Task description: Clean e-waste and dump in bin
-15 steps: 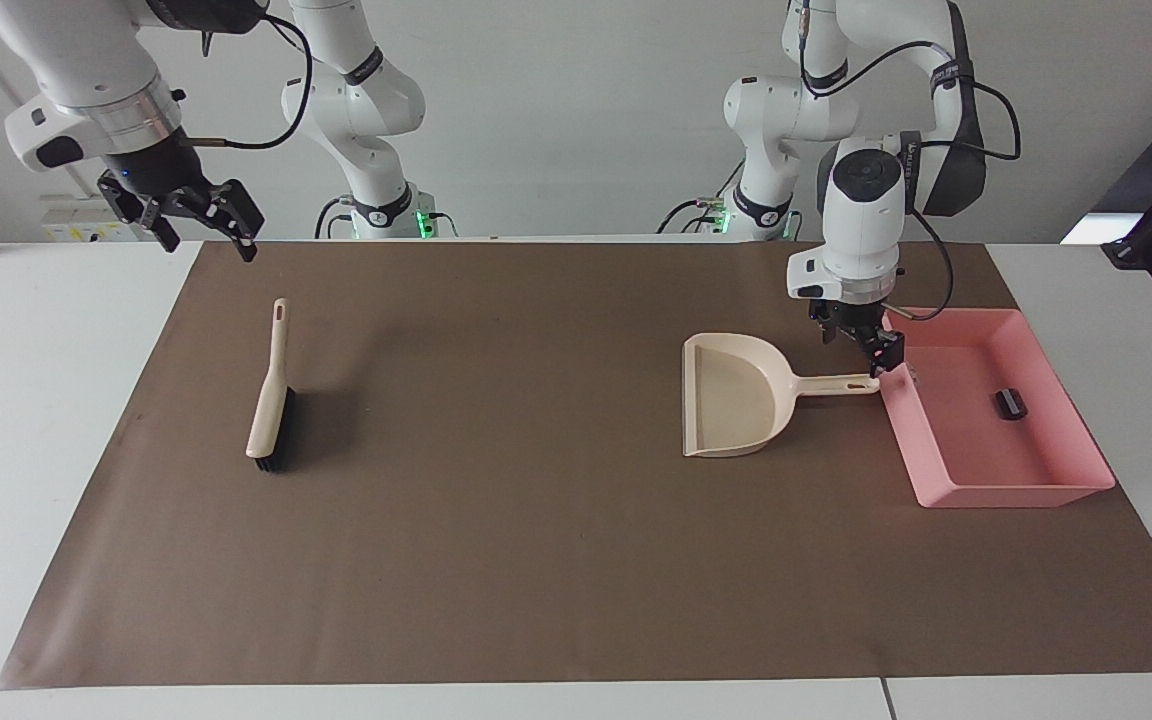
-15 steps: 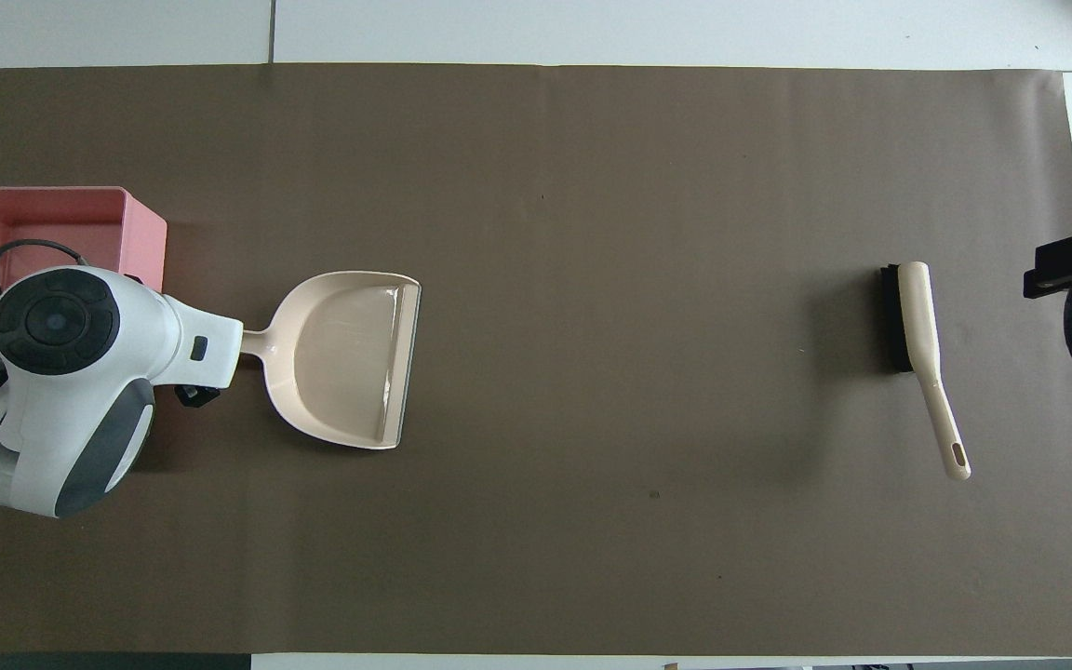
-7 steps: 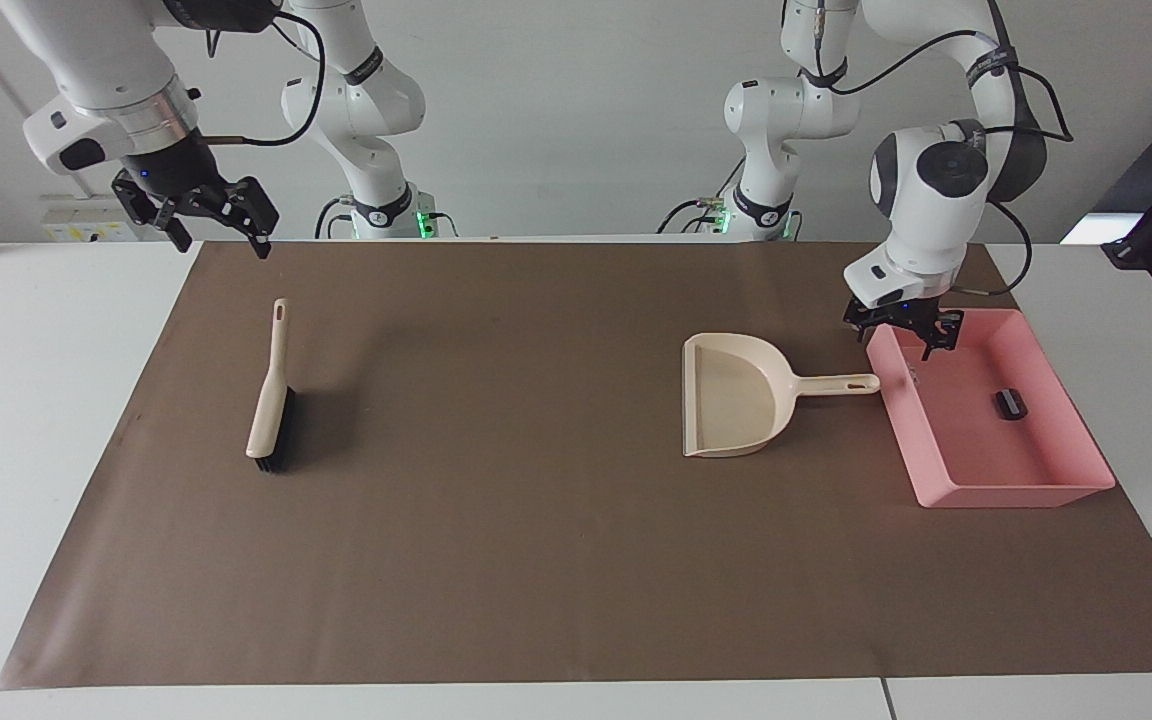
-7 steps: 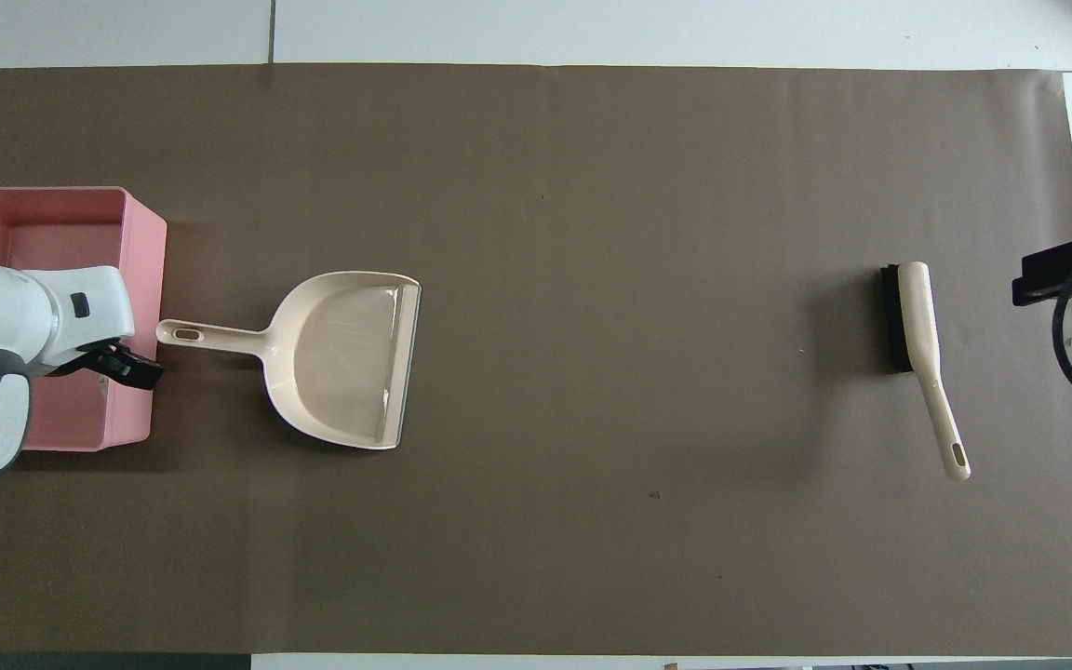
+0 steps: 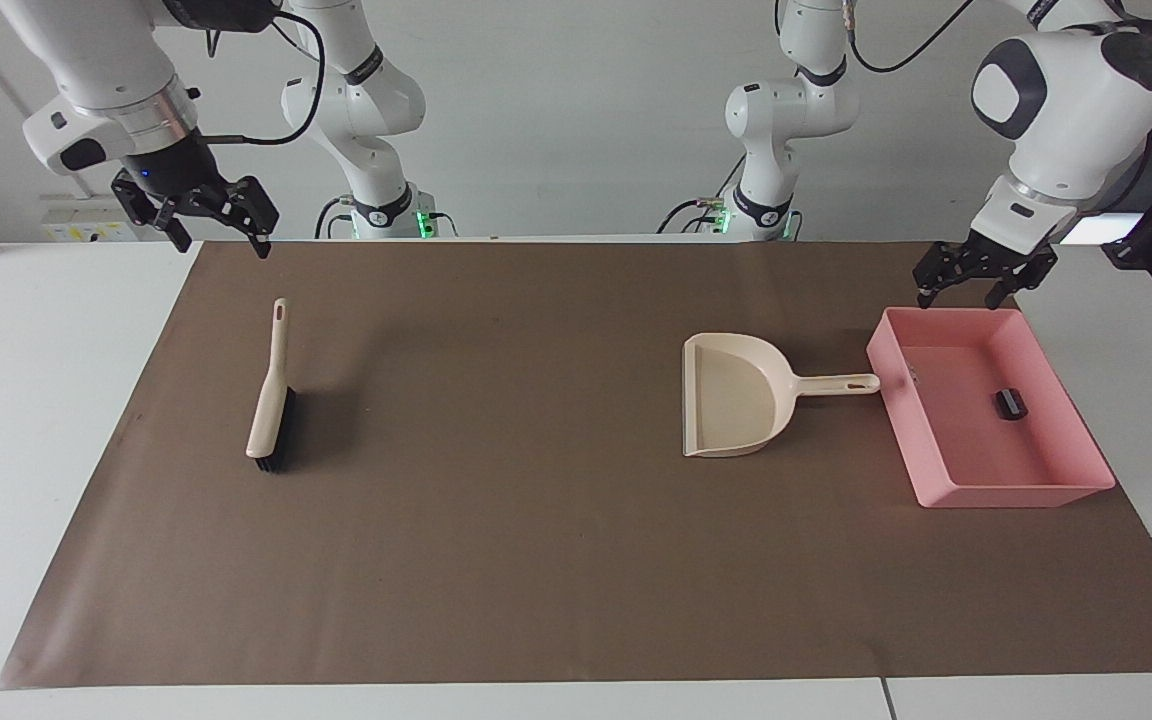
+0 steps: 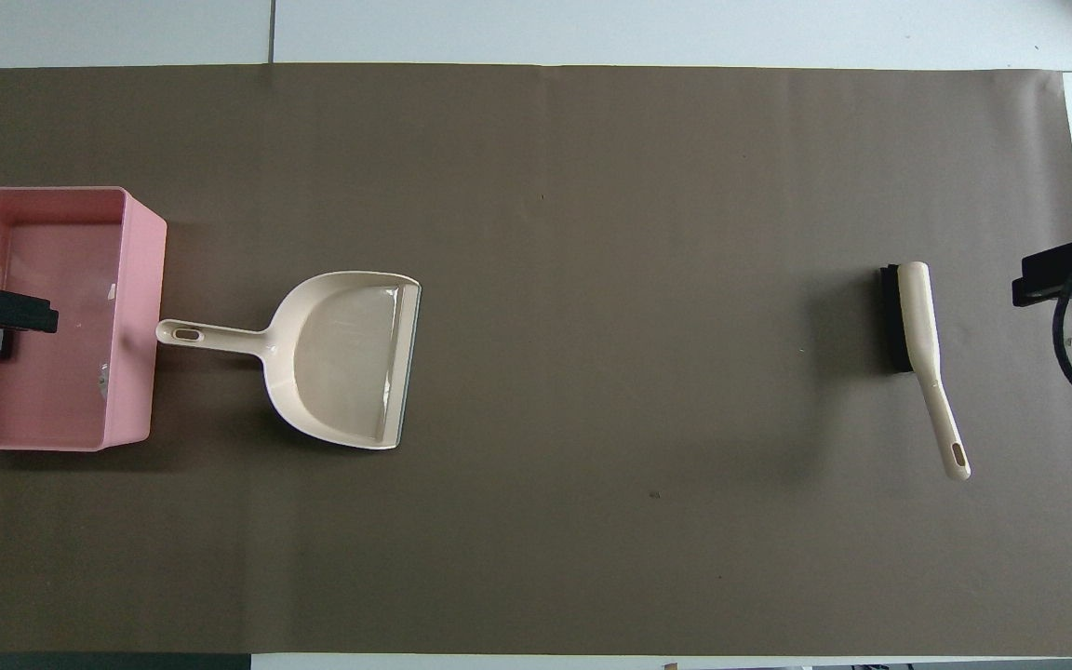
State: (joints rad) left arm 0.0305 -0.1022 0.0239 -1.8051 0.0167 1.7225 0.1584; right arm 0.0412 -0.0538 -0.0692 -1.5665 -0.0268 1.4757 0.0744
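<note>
What lies on my table apart from the job

A brown mat (image 5: 556, 560) covers most of the white table (image 5: 36, 420). On it, toward my left arm's end, a beige dustpan (image 5: 731, 395) lies flat and looks bare inside, its handle pointing to that end and its wide mouth facing the middle of the mat. Well apart from it, toward my right arm's end, a hand brush (image 5: 269, 395) lies on its side with black bristles and a beige handle; the handle's tip, with its hanging slot, points toward my bases. Black cables trail at the wall near my bases.
</note>
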